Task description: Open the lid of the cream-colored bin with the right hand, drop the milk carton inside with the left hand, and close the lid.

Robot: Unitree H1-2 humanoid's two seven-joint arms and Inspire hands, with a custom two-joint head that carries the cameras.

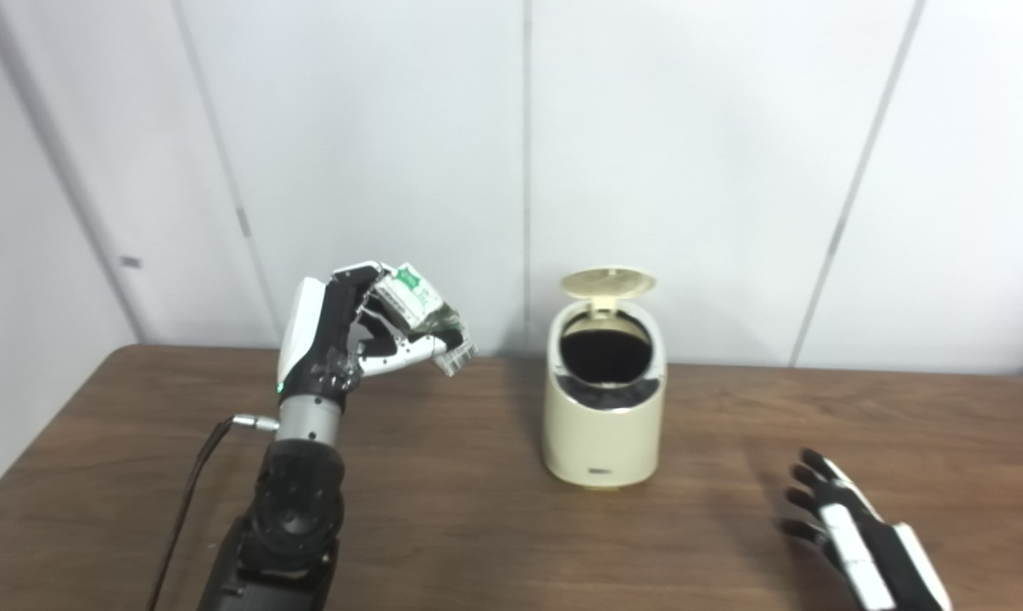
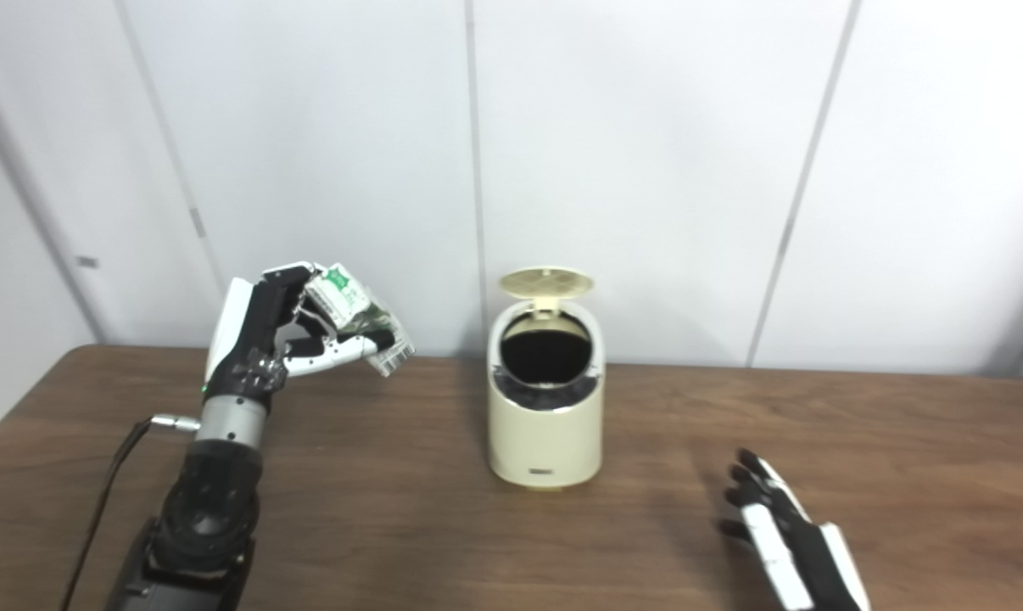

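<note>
The cream-colored bin (image 1: 603, 428) stands upright on the wooden table (image 1: 444, 526), near the middle. Its round lid (image 1: 608, 283) is flipped up at the back and the dark opening (image 1: 605, 355) shows. My left hand (image 1: 350, 335) is raised above the table, left of the bin, shut on a small white and green milk carton (image 1: 422, 316) that tilts to the right. My right hand (image 1: 851, 535) is open and empty, low over the table at the front right, apart from the bin.
A white panelled wall (image 1: 690, 170) runs right behind the table's back edge. A black cable (image 1: 191, 492) hangs beside my left forearm.
</note>
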